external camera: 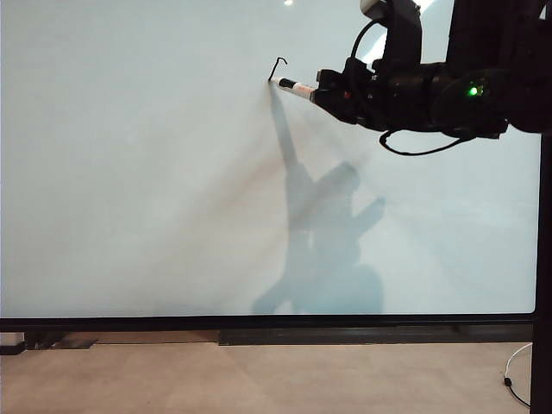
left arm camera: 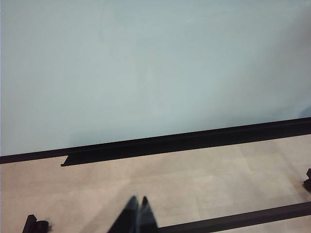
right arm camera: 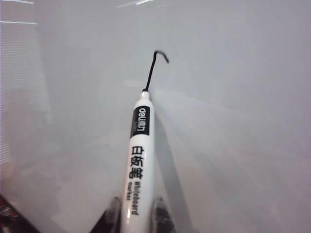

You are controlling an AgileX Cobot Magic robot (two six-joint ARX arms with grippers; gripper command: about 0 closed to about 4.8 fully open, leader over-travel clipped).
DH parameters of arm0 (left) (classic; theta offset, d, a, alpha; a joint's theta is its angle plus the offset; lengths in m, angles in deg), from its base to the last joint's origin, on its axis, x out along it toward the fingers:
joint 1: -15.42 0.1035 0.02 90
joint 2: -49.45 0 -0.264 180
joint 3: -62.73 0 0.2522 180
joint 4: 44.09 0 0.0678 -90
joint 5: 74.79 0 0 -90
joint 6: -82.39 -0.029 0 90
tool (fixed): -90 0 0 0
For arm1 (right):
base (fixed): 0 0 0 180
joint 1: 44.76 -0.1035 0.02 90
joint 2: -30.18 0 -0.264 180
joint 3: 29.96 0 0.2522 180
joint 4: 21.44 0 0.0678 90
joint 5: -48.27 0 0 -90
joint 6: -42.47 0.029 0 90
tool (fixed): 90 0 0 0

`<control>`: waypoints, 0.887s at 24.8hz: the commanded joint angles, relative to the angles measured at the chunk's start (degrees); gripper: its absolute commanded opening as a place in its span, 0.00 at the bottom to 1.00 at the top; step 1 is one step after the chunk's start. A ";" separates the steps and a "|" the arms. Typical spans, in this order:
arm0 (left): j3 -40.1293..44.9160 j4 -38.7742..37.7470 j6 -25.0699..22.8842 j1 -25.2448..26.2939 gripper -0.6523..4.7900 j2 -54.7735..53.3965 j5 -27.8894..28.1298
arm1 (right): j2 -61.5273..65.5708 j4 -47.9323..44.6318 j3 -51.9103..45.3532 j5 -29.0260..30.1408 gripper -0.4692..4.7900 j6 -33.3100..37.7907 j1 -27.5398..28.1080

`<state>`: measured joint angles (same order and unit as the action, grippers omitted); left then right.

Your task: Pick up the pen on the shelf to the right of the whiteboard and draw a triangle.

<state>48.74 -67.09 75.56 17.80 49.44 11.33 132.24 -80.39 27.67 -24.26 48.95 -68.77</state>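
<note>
Exterior view: we list the whiteboard [external camera: 129,172], glossy white with a thin black frame, filling most of the frame; the right gripper [external camera: 321,89] enters from the upper right, clamped on the pen [external camera: 295,86], which juts leftward out of the fingers with its black tip touching the board in the upper centre. Above the tip we note a short black hooked line [external camera: 278,67], the only drawn stroke visible. The arm's grey shadow [external camera: 323,241] falls across the board's lower centre. Left wrist view: we record the left gripper [left arm camera: 137,204] at the bottom centre of the frame, its two dark fingertips pressed together and holding nothing, over a beige floor [left arm camera: 194,184]; the whiteboard [left arm camera: 146,63] fills the upper part, well apart from this gripper. Right wrist view: we record the pen [right arm camera: 140,160], white with black lettering, rising from between the right gripper's [right arm camera: 137,213] fingers at bottom centre, tip on the whiteboard [right arm camera: 243,97] at the foot of the hooked line [right arm camera: 154,68].
</note>
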 commanded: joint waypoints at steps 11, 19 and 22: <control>-0.17 -0.15 -0.04 -0.02 0.11 0.00 -0.20 | 2.95 -0.83 0.63 -0.09 0.08 2.38 -0.79; -0.17 -0.15 -0.04 -0.02 0.11 0.00 -0.17 | 4.39 -0.87 0.63 0.70 0.08 2.60 -0.87; -0.17 -0.15 -0.04 -0.02 0.11 0.00 -0.20 | 5.11 -0.90 0.66 0.72 0.08 2.93 -0.87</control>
<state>48.74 -67.09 75.56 17.80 49.44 11.33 137.27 -81.31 28.05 -22.40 51.16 -69.71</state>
